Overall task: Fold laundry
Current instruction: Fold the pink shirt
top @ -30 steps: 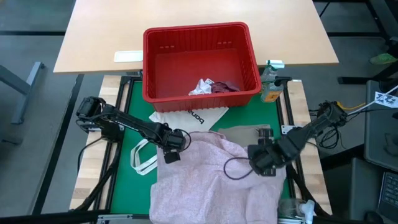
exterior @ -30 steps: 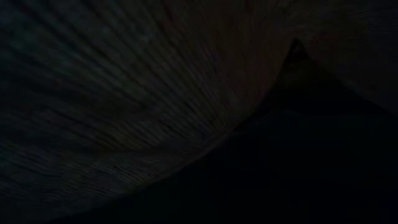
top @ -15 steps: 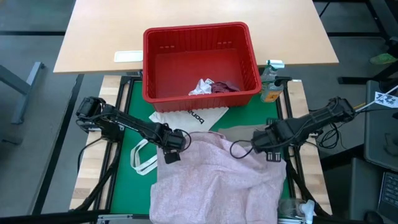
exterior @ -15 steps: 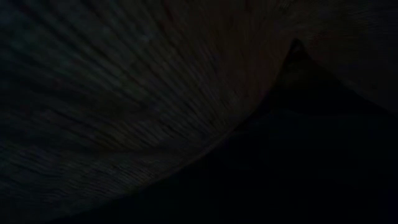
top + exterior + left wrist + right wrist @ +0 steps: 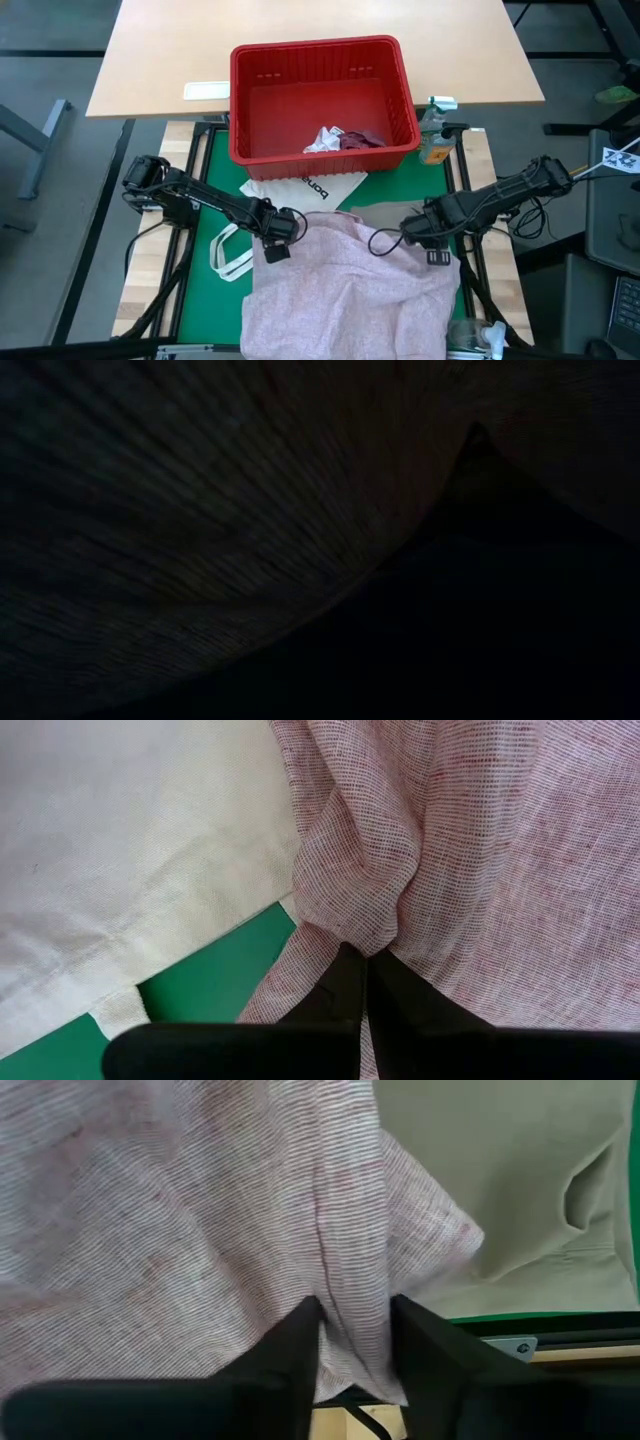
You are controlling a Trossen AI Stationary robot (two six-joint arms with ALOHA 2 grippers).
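From above, a green surface point(image 5: 205, 215) holds a red basket point(image 5: 322, 100) at its far end, with small cloth bits point(image 5: 340, 139) inside. A pink cloth point(image 5: 345, 290) lies spread at the near end, over a white bag point(image 5: 300, 188) and a beige cloth point(image 5: 395, 212). The left claw point(image 5: 285, 232) pinches the pink cloth's left edge. The right claw point(image 5: 415, 232) is at its right edge.

The low view is all dark.

In the left wrist view, the claw point(image 5: 362, 970) is closed tight on a pink fold point(image 5: 360, 890).

In the right wrist view, the claw point(image 5: 352, 1330) is narrow, with pink cloth point(image 5: 200, 1210) between its fingers.
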